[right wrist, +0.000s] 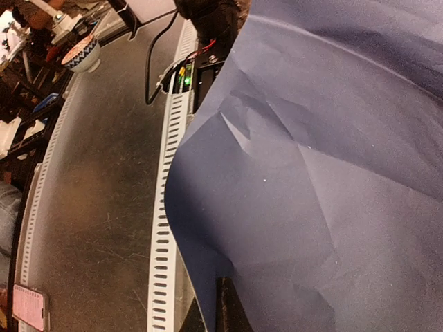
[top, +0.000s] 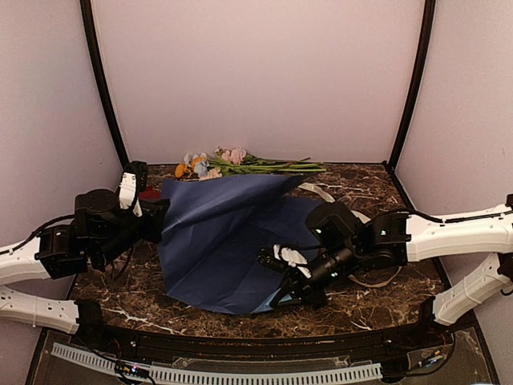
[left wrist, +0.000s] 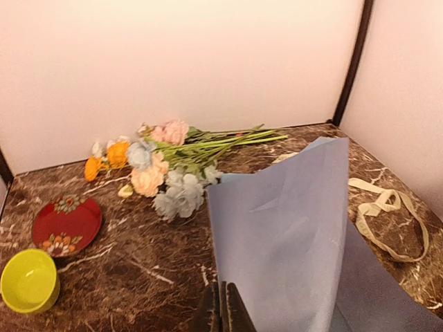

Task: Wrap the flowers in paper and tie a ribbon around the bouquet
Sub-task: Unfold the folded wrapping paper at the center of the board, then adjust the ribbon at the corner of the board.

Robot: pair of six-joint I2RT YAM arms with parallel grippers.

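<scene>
The paper lies rumpled in the middle of the table, navy face up, its left and right sides lifted. My left gripper is shut on the paper's left edge; in the left wrist view the light-blue face rises beside the jaws. My right gripper is shut on the near right edge, and the navy paper fills its view above the jaws. The flowers lie loose at the back of the table, also seen as a bunch with stems pointing right. The ribbon lies looped on the table at the right.
A red plate and a yellow-green bowl sit at the table's left side. Light walls enclose the marble table on three sides. A slotted white cable duct runs along the near edge.
</scene>
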